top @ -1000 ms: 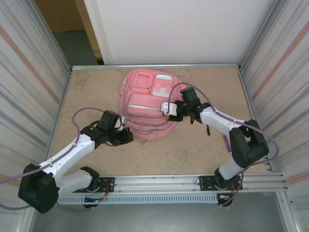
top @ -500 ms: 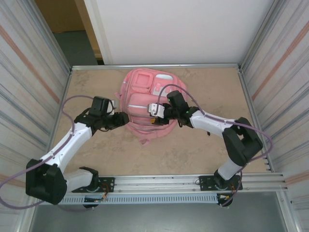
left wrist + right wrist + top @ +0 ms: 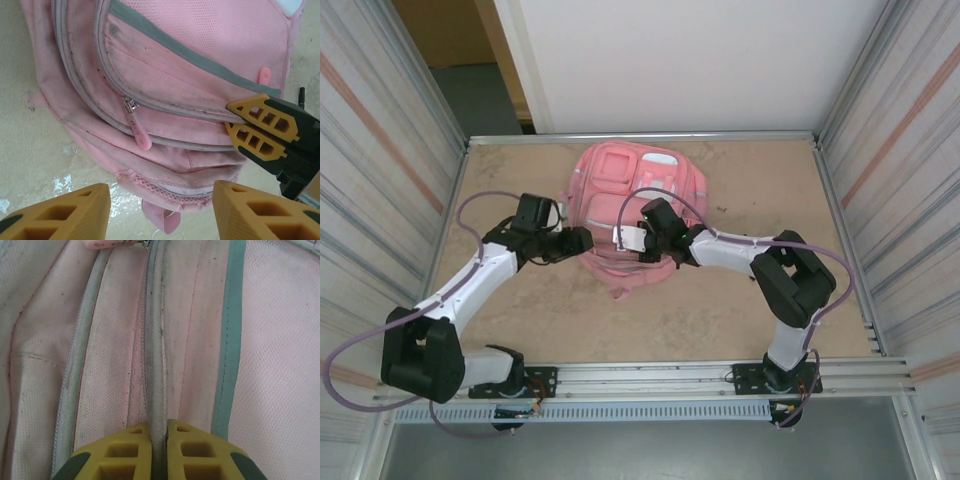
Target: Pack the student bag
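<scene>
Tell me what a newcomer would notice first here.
A big pink student bag lies flat at the table's far middle. The right arm's jaws are pinched on a zip seam across its front, while the left arm's jaws stand open at its left edge.

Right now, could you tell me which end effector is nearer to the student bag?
Right. The right end effector is shut on a zipper seam of the student bag; the left end effector hovers open beside its left edge.

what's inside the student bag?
The interior is hidden: the student bag lies front up with the visible zips closed, fabric covering everything inside. Right end effector pinches a zip seam on its front; left end effector is open beside it.
</scene>
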Robot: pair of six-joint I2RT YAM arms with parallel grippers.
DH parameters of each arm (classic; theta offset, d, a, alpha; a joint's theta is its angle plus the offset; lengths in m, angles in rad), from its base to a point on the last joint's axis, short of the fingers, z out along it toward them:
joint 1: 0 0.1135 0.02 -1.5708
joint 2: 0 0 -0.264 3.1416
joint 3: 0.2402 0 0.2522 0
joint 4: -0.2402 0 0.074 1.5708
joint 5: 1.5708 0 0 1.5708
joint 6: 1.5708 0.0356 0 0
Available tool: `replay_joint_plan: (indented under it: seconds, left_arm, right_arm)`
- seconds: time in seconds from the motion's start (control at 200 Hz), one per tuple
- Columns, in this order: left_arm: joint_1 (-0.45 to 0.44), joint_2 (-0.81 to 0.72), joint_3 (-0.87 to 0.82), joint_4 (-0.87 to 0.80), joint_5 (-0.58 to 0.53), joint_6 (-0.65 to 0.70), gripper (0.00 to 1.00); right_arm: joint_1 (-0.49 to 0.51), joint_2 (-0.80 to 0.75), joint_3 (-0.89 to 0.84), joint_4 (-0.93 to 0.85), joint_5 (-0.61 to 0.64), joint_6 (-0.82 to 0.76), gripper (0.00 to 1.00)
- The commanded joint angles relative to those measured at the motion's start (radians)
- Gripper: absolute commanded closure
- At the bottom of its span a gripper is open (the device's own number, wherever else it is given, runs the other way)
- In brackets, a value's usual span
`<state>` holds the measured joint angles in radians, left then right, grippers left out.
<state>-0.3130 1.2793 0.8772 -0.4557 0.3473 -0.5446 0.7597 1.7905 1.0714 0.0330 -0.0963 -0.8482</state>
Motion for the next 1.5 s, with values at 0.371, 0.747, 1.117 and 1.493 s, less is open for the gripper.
replay_joint_plan:
  seconds: [0.371, 0.747, 1.117, 1.493]
  left_arm:
    - [-0.052, 0.083, 0.075, 0.035, 0.013, 0.043, 0.40]
    - [-0.094, 0.157, 0.072, 0.061, 0.036, 0.149, 0.53]
    - [-0.122, 0.102, -0.027, 0.142, 0.051, 0.161, 0.56]
    - [-0.141, 0.062, -0.102, 0.213, 0.077, 0.210, 0.63]
  right_arm:
    - [-0.029, -0.212, -0.025, -0.038, -0.123, 0.002, 1.00]
    - [-0.022, -0.261, -0.045, -0.095, -0.181, -0.009, 1.00]
    - [-0.057, -0.319, -0.058, -0.138, -0.236, -0.025, 1.00]
    - [-0.069, -0.342, -0.064, -0.217, -0.334, -0.061, 1.00]
